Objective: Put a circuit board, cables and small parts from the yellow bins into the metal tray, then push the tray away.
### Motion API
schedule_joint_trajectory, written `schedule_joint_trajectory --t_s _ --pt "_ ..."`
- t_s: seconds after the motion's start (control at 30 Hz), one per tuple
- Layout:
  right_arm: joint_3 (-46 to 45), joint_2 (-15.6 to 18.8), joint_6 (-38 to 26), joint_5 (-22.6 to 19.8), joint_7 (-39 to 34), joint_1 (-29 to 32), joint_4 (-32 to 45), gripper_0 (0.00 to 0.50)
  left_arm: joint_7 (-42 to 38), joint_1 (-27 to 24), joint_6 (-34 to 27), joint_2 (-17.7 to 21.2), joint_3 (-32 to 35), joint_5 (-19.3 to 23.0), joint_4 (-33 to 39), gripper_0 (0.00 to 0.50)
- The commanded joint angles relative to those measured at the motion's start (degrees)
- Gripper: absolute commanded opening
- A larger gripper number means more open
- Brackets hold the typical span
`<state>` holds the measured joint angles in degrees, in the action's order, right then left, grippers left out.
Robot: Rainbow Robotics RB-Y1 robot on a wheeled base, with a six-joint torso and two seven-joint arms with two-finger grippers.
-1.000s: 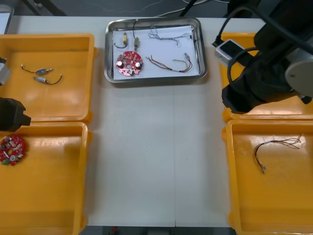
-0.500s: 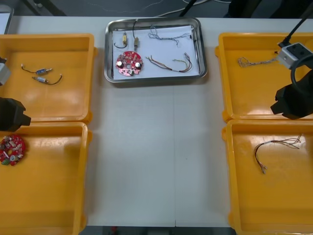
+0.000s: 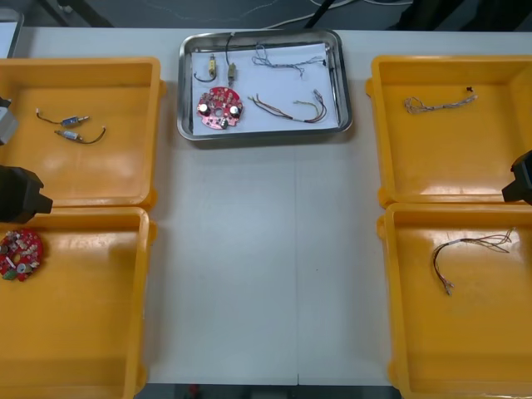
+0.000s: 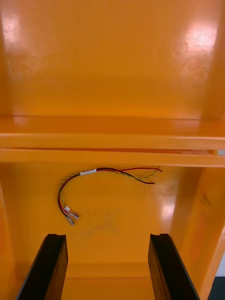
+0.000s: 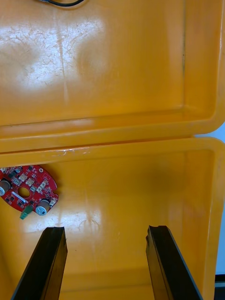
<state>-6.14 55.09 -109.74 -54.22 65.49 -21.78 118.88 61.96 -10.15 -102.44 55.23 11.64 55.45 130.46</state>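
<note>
**Tray loaded, both grippers empty: only the push is in question**

Looking down: the metal tray (image 3: 264,135) sits well up the table near its far edge. It carries a circuit board (image 3: 219,108), a red and yellow cable (image 3: 289,107), a thin twisted cable (image 3: 287,60) and small metal parts (image 3: 212,65). Loading reads as done to me.

My left gripper (image 5: 105,229) hangs over the near left bin (image 3: 83,316), fingers spread wide with nothing between them. A spare board (image 5: 27,190) lies just beyond one finger.

My right gripper (image 4: 108,236) is just as wide and empty over the near right bin (image 3: 465,349), with a loose cable (image 4: 108,169) lying ahead of it.

If the tray needs a further shove, one arm must cross to its near rim and press squarely, so it slides straight rather than swinging.

I can't judge whether it has gone far enough. Both arms are cut off at the front view's sides, and the small parts are too tiny to identify.
</note>
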Motion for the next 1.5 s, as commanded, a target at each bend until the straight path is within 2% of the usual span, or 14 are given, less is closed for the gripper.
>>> schedule_joint_trajectory --t_s 0.03,0.17,0.57,0.83,1.2,1.5 --pt "-1.8 0.3 -0.3 2.4 -2.1 1.2 -1.5 0.500 3.8 0.9 -0.4 2.5 1.6 0.4 0.7 0.500" --pt "-2.9 -2.4 -0.3 4.8 -2.3 2.9 -1.8 0.500 3.8 0.9 -0.4 2.5 1.6 0.4 0.7 0.500" --pt "-6.3 -6.8 -0.2 5.3 -1.9 7.5 -1.8 0.500 3.8 0.9 -0.4 2.5 1.6 0.4 0.7 0.500" --pt "-6.4 -8.2 0.0 6.0 -1.1 8.9 -0.7 0.500 3.8 0.9 -0.4 2.5 1.6 0.4 0.7 0.500" --pt "-8.1 -9.8 2.1 5.7 1.4 14.0 5.6 0.500 3.8 0.9 -0.4 2.5 1.6 0.4 0.7 0.500" --pt "-8.8 -10.7 2.1 5.6 3.2 15.4 6.5 0.500 3.8 0.9 -0.4 2.5 1.6 0.4 0.7 0.500"
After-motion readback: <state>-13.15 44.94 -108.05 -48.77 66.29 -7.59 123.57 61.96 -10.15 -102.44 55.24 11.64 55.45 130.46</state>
